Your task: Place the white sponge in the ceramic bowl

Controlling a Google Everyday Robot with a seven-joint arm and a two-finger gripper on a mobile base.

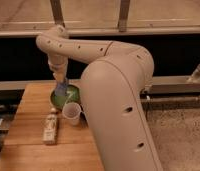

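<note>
A: Three things sit on the wooden tabletop (33,155), going left to right: a white bottle (50,128) lying on its side, a translucent plastic cup (72,113) standing upright at its 2 o'clock, and the ceramic bowl (69,96) just behind the cup, at the cup's 12 o'clock.

B: And the gripper?

A: The gripper (61,77) hangs from the arm (118,100) straight above the bowl's left half, pointing down. Its jaws are closed onto the white sponge (62,89), gripping it near its top.

B: How does the sponge look?

A: Pale blue-grey, a small flat pad hanging on edge from the jaws. Whether its lower end touches the bowl's floor, I cannot tell.

B: The bowl itself?

A: Round, shallow, dark green, with pale marks inside, wider than the cup. The arm's big cream shell covers its right side, at 3 o'clock.
</note>
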